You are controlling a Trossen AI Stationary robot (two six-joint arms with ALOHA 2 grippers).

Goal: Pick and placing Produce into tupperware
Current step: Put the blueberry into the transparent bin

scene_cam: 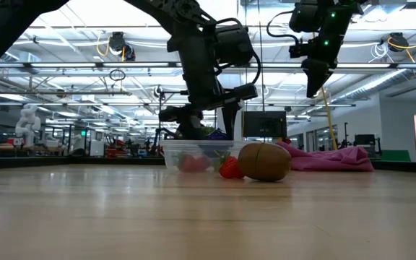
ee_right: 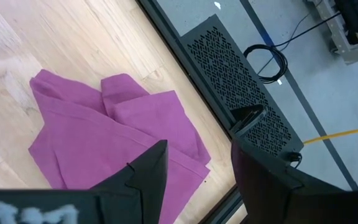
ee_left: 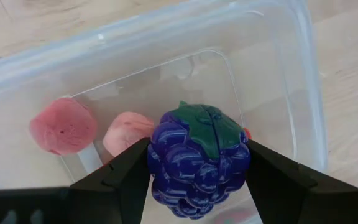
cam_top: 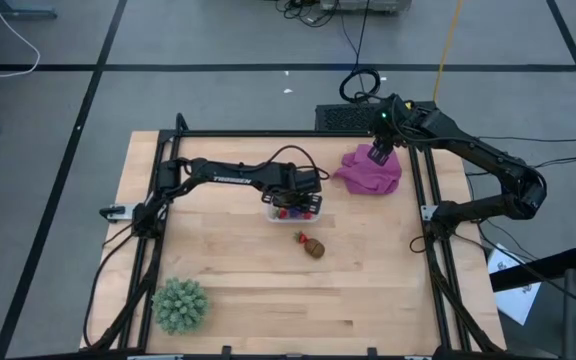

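My left gripper [ee_left: 197, 177] hangs over the clear tupperware [cam_top: 293, 207], shut on the dark purple grape cluster [ee_left: 199, 162]. Two red strawberry pieces [ee_left: 63, 126] lie on the container's floor in the left wrist view. Outside it, on the table toward the near edge, the brown round piece [cam_top: 314, 249] rests with a red strawberry [cam_top: 301, 237] beside it; the low view shows both, the brown piece [scene_cam: 264, 161] in front of the container [scene_cam: 193, 155]. My right gripper [ee_right: 197, 171] is open, raised above the magenta cloth [ee_right: 114, 134]. My left gripper pinches the grape cluster by its two opposite sides [ee_left: 157, 162], one finger [ee_left: 126, 177] on each side. It comes from above, pointing down into the container. The cluster is lifted clear of the container floor, its green leaf top [ee_left: 204, 124] facing away from the fingers.
A large spiky green ball [cam_top: 180, 305] sits near the table's near-left corner. The magenta cloth [cam_top: 370, 170] lies at the far-right corner beside the black frame rail [cam_top: 423, 190]. Bare wood stretches across the near half of the table.
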